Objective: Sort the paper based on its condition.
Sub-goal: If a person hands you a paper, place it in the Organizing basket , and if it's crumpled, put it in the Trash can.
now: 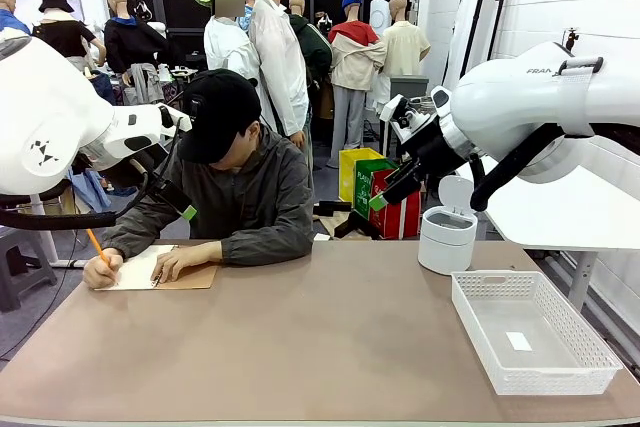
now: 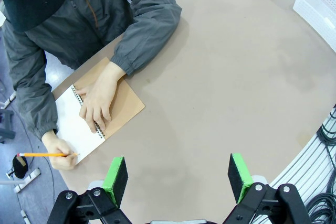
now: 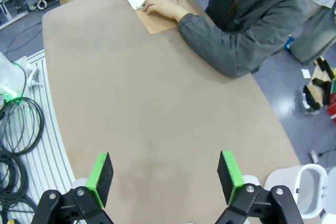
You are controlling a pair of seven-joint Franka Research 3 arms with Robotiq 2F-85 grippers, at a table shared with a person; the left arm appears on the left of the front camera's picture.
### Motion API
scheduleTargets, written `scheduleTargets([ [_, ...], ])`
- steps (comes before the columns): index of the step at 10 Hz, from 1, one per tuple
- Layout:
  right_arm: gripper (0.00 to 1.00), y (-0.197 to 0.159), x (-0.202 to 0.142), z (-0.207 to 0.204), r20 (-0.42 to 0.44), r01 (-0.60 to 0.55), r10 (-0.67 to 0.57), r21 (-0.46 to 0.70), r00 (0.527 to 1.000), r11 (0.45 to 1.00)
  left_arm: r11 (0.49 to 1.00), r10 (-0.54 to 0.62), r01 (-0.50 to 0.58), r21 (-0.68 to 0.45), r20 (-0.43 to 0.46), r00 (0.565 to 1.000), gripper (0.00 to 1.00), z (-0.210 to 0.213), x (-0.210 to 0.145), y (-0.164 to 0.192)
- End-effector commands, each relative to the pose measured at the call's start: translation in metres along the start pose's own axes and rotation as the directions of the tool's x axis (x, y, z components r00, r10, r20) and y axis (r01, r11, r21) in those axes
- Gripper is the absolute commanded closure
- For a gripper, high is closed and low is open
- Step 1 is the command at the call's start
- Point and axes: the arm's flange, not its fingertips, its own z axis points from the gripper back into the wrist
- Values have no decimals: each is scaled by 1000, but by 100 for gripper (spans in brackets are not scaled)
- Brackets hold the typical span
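Both spread wide, empty — left pincer (image 2: 177, 174), right pincer (image 3: 164, 176)

The front camera sits at the robot's edge of the table (image 1: 300, 347), a little above it. It faces across to the person (image 1: 235, 187) on the far side, at 11 o'clock.

The left wrist camera hangs well above the tabletop and looks steeply down past the left gripper (image 2: 177, 158) at 6 o'clock, with the person at 10 o'clock. The right wrist camera looks down from high in the same way, past the right gripper (image 3: 164, 156), with the person at 1 o'clock.

All three views share the tabletop, the person, the spiral notebook (image 1: 190, 277) and the white round bin (image 1: 447, 237). The front and left wrist views also share the white basket (image 1: 590, 367).
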Motion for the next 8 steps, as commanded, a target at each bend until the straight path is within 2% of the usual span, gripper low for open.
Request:
scheduleTargets([
  [1, 0, 0, 1, 0, -2, 1, -1, -2, 1000, 1000, 1000, 0, 0, 1, -2, 1000, 0, 0, 0, 1],
  [8, 0, 0, 1, 0, -2, 1, -1, -2, 1000, 1000, 1000, 0, 0, 1, -2, 1000, 0, 0, 0, 1],
])
